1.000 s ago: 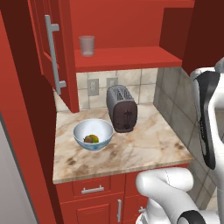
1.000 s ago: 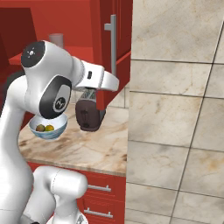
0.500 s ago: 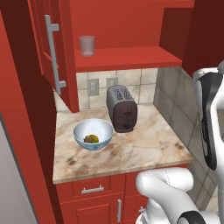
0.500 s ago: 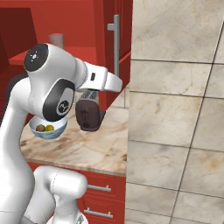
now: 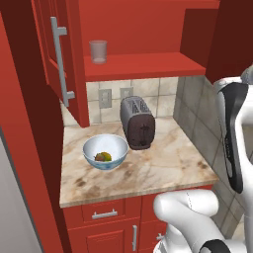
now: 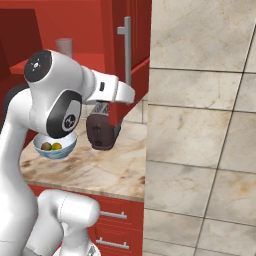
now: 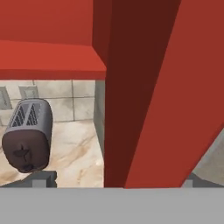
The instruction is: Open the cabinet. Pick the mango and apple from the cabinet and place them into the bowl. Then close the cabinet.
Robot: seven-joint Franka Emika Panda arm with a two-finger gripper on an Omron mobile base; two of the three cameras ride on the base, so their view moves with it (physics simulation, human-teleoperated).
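Fruit is in: the mango [image 5: 106, 157] and the apple [image 5: 100, 157], one yellow-green and one darker, sit together inside the pale blue bowl [image 5: 94, 148] at centre-left of the left base view, on the bench [image 5: 163, 168] beside the toaster [image 5: 138, 122]. Only the closing looks left, since the cabinet [image 5: 143, 65] at the top of that frame hangs open, both red panelled doors swung wide. Fingers [image 7: 113, 183] are spread and empty at the bottom of the hand view, hard against the right door's edge.
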